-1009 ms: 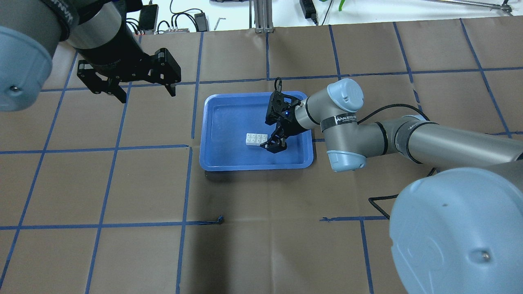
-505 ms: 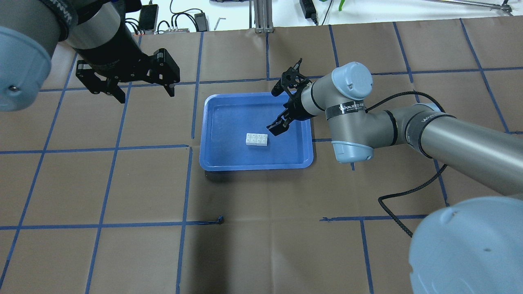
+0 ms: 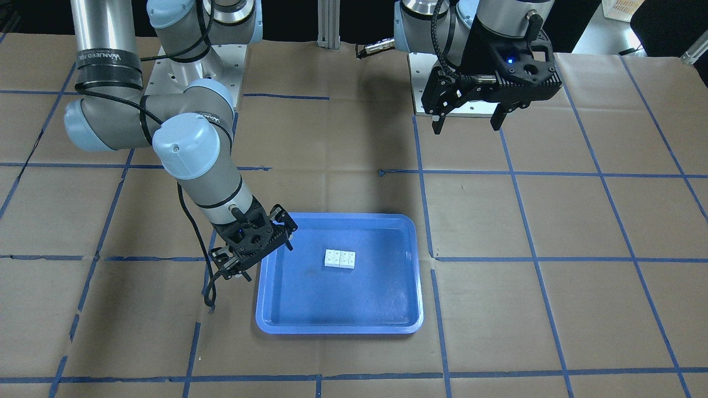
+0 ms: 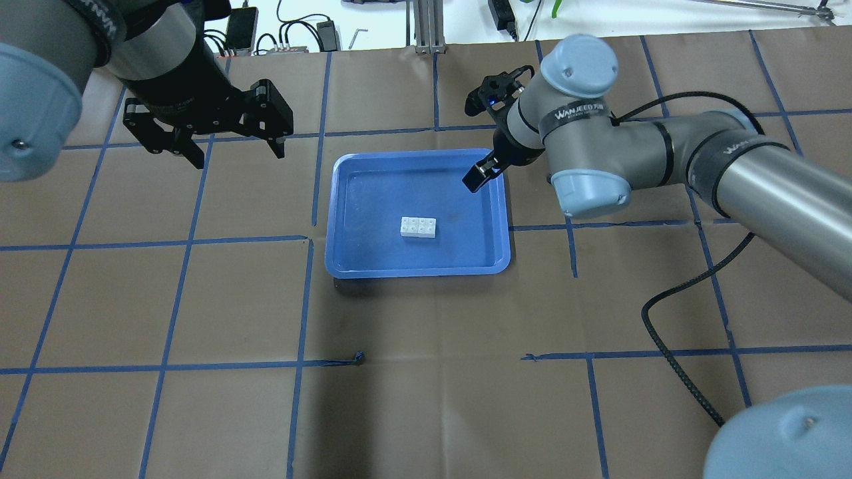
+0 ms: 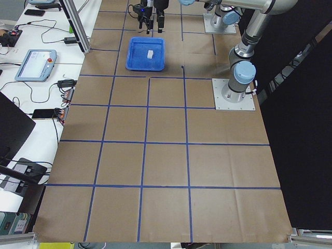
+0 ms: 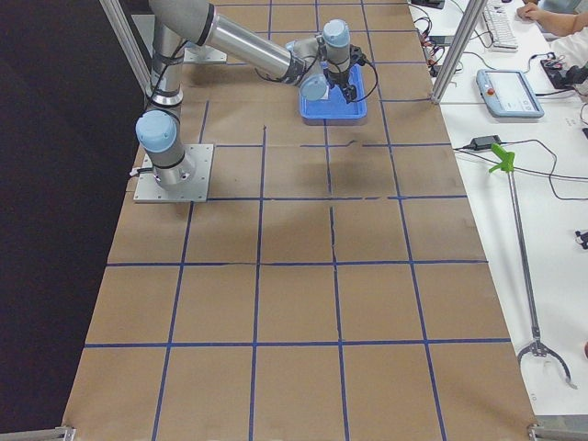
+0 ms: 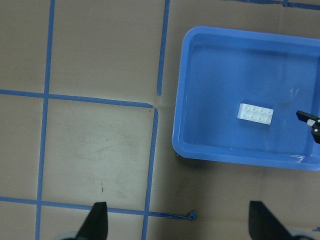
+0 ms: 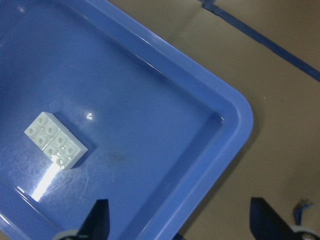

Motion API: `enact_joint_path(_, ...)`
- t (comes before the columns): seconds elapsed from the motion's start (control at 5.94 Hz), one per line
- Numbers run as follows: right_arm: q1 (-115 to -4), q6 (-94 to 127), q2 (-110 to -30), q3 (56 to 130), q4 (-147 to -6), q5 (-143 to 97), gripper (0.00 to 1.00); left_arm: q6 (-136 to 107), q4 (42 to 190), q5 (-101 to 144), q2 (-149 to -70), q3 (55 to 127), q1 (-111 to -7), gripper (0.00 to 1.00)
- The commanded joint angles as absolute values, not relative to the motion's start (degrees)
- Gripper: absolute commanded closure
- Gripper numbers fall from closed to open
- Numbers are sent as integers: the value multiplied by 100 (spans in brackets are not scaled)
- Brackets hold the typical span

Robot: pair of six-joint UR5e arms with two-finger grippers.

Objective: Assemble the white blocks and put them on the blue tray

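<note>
2 white blocks (image 4: 418, 227) lie touching, side by side, in the blue tray (image 4: 346, 263). The right gripper (image 3: 254, 258) hangs over its corner, fingers wide, empty; the left gripper (image 4: 241, 158), well apart, likewise wide.

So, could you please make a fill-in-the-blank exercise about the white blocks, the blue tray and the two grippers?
The white blocks, joined side by side inside the blue tray, show ___ studs on top.
Of the left gripper and the right gripper, the ___ one is nearer to the tray.
Both grippers hold nothing, and their jaws stand ___.
Missing words: eight, right, open.
</note>
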State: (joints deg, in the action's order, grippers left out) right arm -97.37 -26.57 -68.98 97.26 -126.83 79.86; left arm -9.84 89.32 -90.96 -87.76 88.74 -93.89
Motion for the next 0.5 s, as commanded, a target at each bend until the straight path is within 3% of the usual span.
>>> enact_joint_path(0.0, -9442, -2146, -6987, 8365, -9945, 8314, 0, -984, 8930, -9088, -8771, 8868, -9387, 1)
enact_joint_path(0.34, -9046, -851, -7747, 8034, -8304, 8497, 0, -984, 8938, -9097, -8771, 8868, -9396, 1)
